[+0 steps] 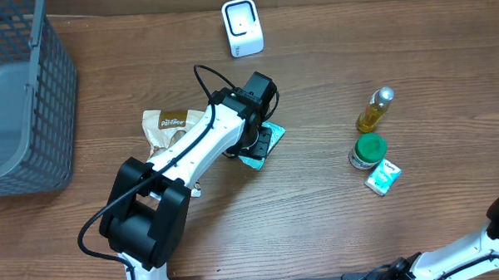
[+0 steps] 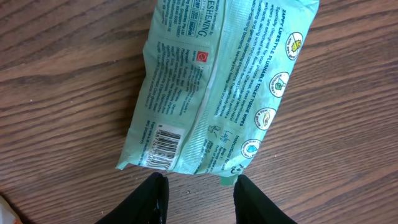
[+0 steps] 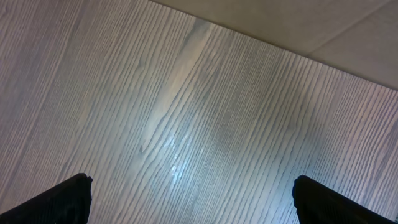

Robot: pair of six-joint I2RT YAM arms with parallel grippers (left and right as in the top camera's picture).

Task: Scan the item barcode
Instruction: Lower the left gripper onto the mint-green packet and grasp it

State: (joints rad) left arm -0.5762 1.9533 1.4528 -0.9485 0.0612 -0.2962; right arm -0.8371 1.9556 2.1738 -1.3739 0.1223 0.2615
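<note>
The item is a pale green wet-wipes packet lying flat on the wooden table, printed back up, with its barcode near the lower left corner. In the overhead view the packet pokes out from under my left wrist. My left gripper is partly open, its jaws apart over the packet's near edge. The white scanner stands upright at the back of the table. My right gripper is wide open over bare wood, holding nothing.
A grey mesh basket stands at the far left. A brown snack bag lies under the left arm. At the right are a yellow bottle, a green-lidded jar and a small teal box.
</note>
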